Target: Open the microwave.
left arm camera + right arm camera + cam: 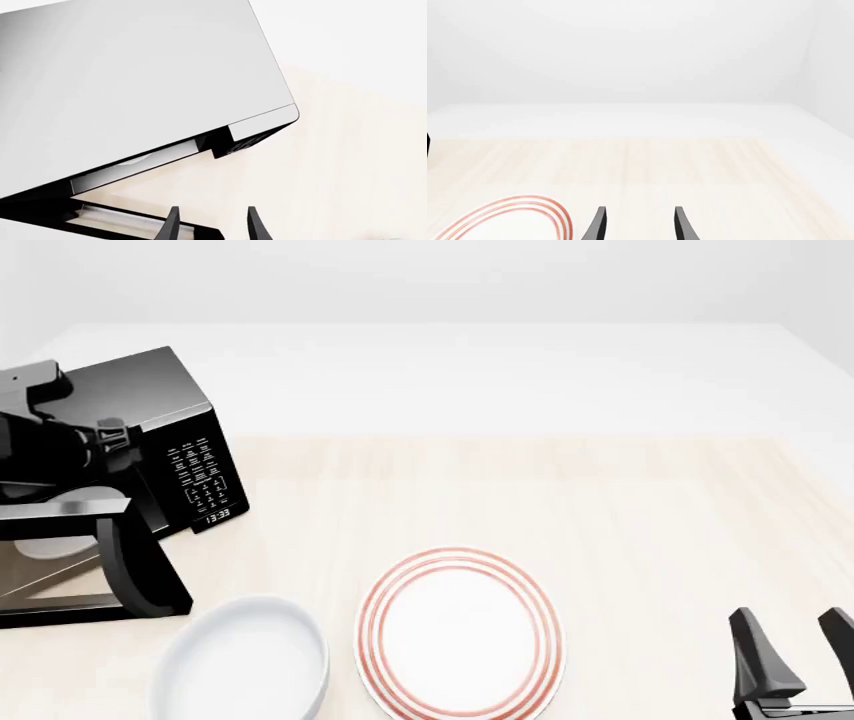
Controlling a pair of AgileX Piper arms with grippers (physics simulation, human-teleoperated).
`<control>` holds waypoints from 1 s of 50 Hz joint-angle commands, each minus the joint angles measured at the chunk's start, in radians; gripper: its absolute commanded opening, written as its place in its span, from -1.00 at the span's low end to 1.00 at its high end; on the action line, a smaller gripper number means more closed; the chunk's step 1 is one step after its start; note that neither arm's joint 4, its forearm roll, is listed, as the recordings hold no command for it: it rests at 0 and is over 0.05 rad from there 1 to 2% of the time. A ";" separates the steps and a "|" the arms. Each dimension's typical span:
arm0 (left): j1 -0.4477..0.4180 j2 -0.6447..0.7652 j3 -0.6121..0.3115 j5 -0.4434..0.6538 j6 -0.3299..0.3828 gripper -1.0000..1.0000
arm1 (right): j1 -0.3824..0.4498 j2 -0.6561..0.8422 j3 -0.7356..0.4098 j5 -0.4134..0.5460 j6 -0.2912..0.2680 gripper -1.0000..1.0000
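Note:
The black microwave (160, 410) stands at the table's left, with its keypad (200, 475) and clock facing front. Its door (134, 570) is swung open toward the front. The white turntable (47, 543) shows behind it. In the left wrist view I see the glossy top of the microwave (133, 75), the keypad corner (243, 145) and the open door's edge (120, 220) below. My left gripper (213, 225) is open and empty, just off the door. The left arm (54, 435) hangs over the oven's front. My right gripper (794, 660) is open and empty at the front right, and it also shows in the right wrist view (639, 225).
A white plate with red rings (458, 635) lies at the front middle and also shows in the right wrist view (514, 215). A white oval bowl (240, 665) sits left of it, near the open door's corner. Bare wood (641, 530) lies between the microwave and the right gripper.

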 commanded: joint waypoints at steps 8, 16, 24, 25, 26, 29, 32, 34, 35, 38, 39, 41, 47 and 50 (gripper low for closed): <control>0.044 0.028 -0.009 -0.007 0.025 1.00 | 0.000 0.000 0.000 0.000 0.000 1.00; 0.055 0.027 0.001 -0.021 0.026 1.00 | 0.000 0.000 0.000 0.000 0.000 1.00; 0.060 0.027 0.013 -0.024 0.029 1.00 | 0.000 0.000 0.000 0.000 0.000 1.00; 0.063 0.029 0.013 -0.022 0.036 1.00 | 0.000 0.000 0.000 0.000 0.000 1.00; 0.067 0.030 0.013 -0.021 0.042 1.00 | 0.000 0.000 0.000 0.000 0.000 1.00; 0.067 0.031 0.016 -0.025 0.038 1.00 | 0.000 0.000 0.000 0.000 0.000 1.00; 0.060 0.034 0.018 -0.029 0.032 1.00 | 0.000 0.000 0.000 0.000 0.000 1.00; 0.060 0.036 0.018 -0.030 0.033 1.00 | 0.000 0.000 0.000 0.000 0.000 1.00; 0.060 0.037 0.018 -0.029 0.033 1.00 | 0.000 0.000 0.000 0.000 0.000 1.00; 0.060 0.038 0.017 -0.029 0.034 1.00 | 0.000 0.000 0.000 0.000 0.000 1.00; 0.060 0.038 0.017 -0.029 0.034 1.00 | 0.000 0.000 0.000 0.000 0.000 1.00; 0.060 0.038 0.017 -0.029 0.034 1.00 | 0.000 0.000 0.000 0.000 0.000 1.00; 0.062 0.037 0.021 -0.031 0.039 1.00 | 0.000 0.000 0.000 0.000 0.000 1.00; 0.061 0.036 0.023 -0.031 0.038 1.00 | 0.000 0.000 0.000 0.000 0.000 1.00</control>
